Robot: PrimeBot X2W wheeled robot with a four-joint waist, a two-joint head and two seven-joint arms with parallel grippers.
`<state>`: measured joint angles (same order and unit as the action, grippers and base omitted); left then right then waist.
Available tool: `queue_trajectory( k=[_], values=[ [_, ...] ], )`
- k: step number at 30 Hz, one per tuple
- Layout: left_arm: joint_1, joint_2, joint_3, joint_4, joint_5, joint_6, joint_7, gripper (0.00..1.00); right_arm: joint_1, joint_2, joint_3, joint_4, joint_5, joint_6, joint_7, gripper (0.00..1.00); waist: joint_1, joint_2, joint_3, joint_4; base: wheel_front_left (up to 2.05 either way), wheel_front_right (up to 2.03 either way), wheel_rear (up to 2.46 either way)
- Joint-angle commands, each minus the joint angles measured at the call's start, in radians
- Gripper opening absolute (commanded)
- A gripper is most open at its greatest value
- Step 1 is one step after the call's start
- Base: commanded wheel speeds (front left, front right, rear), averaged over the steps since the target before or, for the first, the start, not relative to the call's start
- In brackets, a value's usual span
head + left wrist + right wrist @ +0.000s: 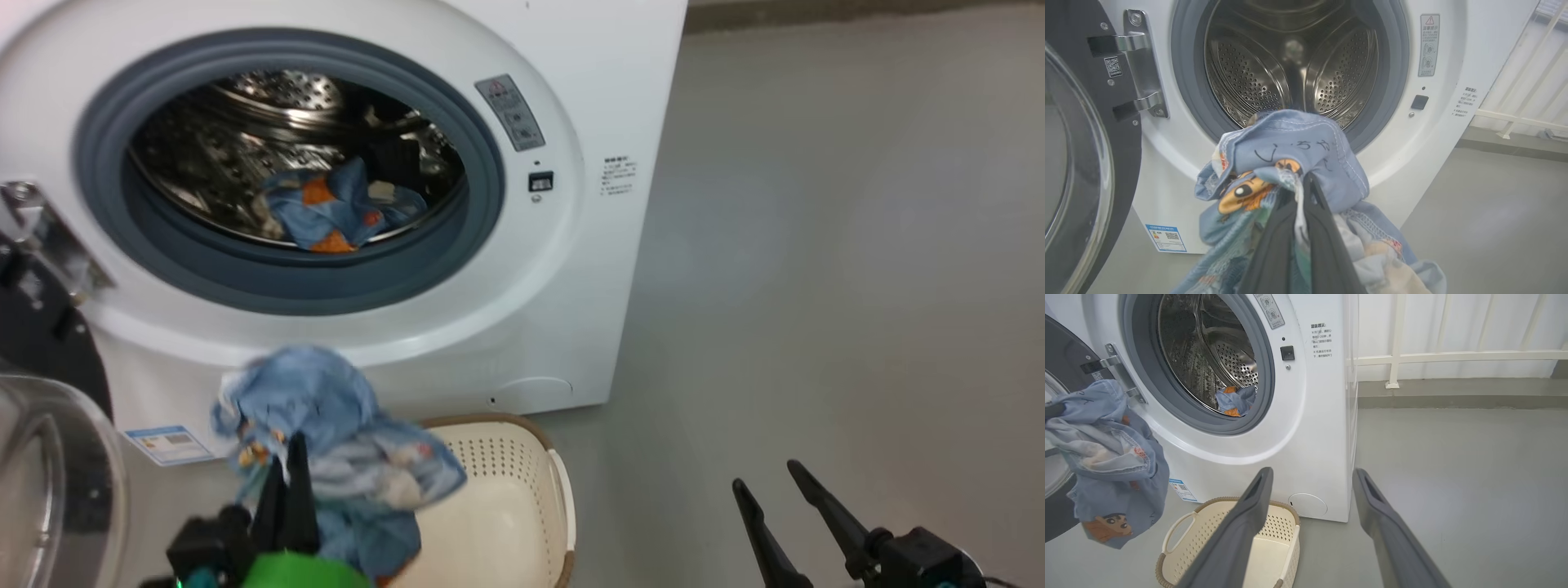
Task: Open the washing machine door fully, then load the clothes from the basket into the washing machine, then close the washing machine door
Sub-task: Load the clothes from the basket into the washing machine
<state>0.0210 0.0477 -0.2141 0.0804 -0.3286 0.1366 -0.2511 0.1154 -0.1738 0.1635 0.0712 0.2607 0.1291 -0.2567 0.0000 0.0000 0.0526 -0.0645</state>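
Note:
The washing machine (563,294) stands with its drum open, and one of the light-blue clothes (331,214) lies at the drum's front lip. Its door (45,351) is swung wide open at the left, the glass bowl facing me. My left gripper (286,453) is shut on a bundle of blue printed clothes (326,400), which hangs above the basket (490,421) and just below the drum opening. The left wrist view shows the clothes (1290,147) draped over the closed fingertips (1310,183). My right gripper (766,475) hangs open over the floor to the right, nothing between its fingers.
The basket (1287,509) sits on the grey floor against the machine's front, its bottom bare. The door hinge (1141,61) juts out left of the opening. A white railing (1453,357) runs behind the machine to the right, with open floor (857,286) there.

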Motion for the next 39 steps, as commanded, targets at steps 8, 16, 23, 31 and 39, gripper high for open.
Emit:
queue_trajectory(
  k=[8, 16, 23, 31, 39],
  values=[
    [-0.356, 0.074, 0.08, 0.105, 0.064, 0.025, 0.003, 0.0, -0.108, -0.03, 0.047, -0.03, 0.056, 0.002, -0.005, 1.0, 0.0, 0.0, 0.225, -0.166, 0.0, 0.0, 0.0],
    [-0.674, 0.174, 0.129, 0.324, 0.105, 0.042, 0.019, 0.0, -0.174, -0.036, 0.088, -0.019, 0.094, 0.002, -0.005, 1.0, 0.0, 0.0, 0.344, -0.261, 0.0, 0.0, 0.0],
    [-0.924, 0.232, 0.118, 0.532, 0.155, 0.054, 0.016, 0.0, -0.218, -0.048, 0.123, -0.024, 0.123, 0.002, -0.005, 1.0, 0.0, 0.0, 0.47, -0.293, 0.0, 0.0, 0.0],
    [-1.112, 0.262, 0.128, 0.666, 0.173, 0.094, 0.006, 0.0, -0.254, -0.061, 0.128, -0.03, 0.14, 0.002, -0.005, 1.0, 0.0, 0.0, 0.577, -0.285, 0.0, 0.0, 0.0],
    [-1.277, 0.28, 0.127, 0.708, 0.195, 0.127, -0.008, 0.0, -0.267, -0.073, 0.135, -0.05, 0.155, 0.002, -0.005, 1.0, 0.0, 0.0, 0.64, -0.268, 0.0, 0.0, 0.0]
  ],
)
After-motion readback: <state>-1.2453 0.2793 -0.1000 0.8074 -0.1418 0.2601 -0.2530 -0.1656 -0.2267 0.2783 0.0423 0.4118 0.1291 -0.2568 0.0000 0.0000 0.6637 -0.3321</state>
